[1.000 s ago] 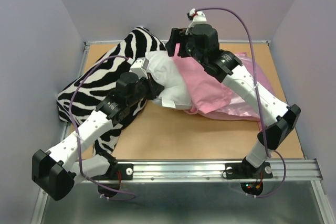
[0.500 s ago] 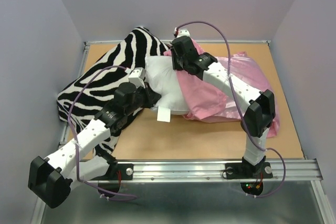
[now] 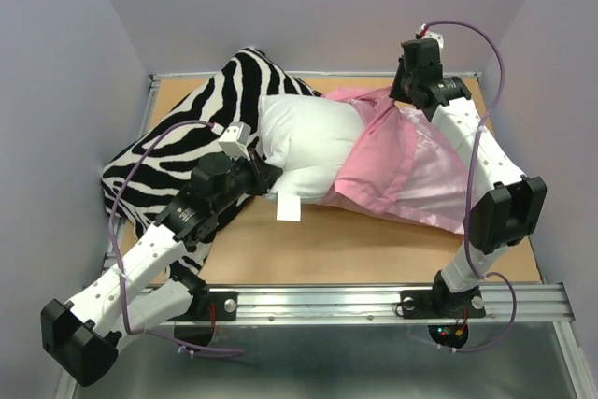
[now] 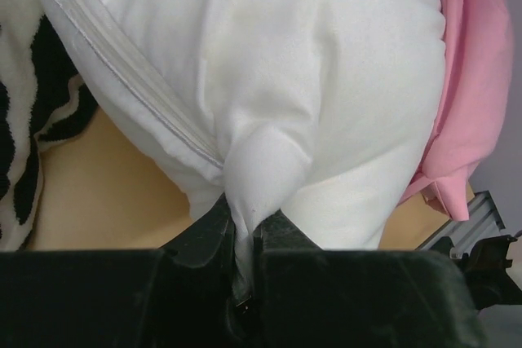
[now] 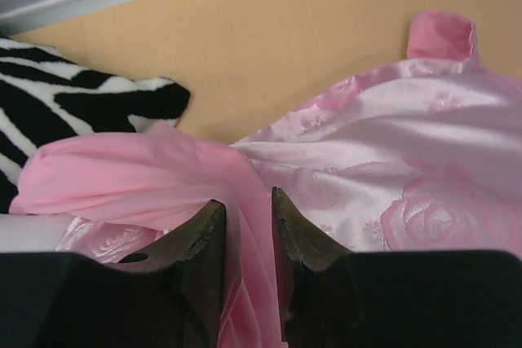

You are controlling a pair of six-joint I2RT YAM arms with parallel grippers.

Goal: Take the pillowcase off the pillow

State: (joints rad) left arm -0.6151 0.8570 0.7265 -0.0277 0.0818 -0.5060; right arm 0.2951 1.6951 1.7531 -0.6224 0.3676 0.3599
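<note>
The white pillow (image 3: 304, 137) lies at mid-table, its left half bare, with a small tag (image 3: 290, 209) hanging at its near edge. My left gripper (image 3: 265, 175) is shut on a pinched corner of the pillow (image 4: 269, 79); in the left wrist view white fabric is clamped between my left gripper's (image 4: 245, 226) jaws. The pink pillowcase (image 3: 402, 170) still covers the pillow's right part, its matte inner side folded back. At the far right my right gripper (image 3: 400, 92) is shut on a fold of the pillowcase (image 5: 408, 169), which runs between my right gripper's (image 5: 249, 205) fingertips.
A zebra-striped blanket (image 3: 182, 142) fills the table's left side, against the white pillow; it also shows in the left wrist view (image 4: 20, 120) and the right wrist view (image 5: 73, 95). Bare wooden tabletop (image 3: 374, 245) lies in front. Purple walls close in on three sides.
My right gripper closed on the pillowcase's edge and swung right toward the far right corner, peeling the case back and baring more white pillow. My left arm drew back slightly, still holding.
</note>
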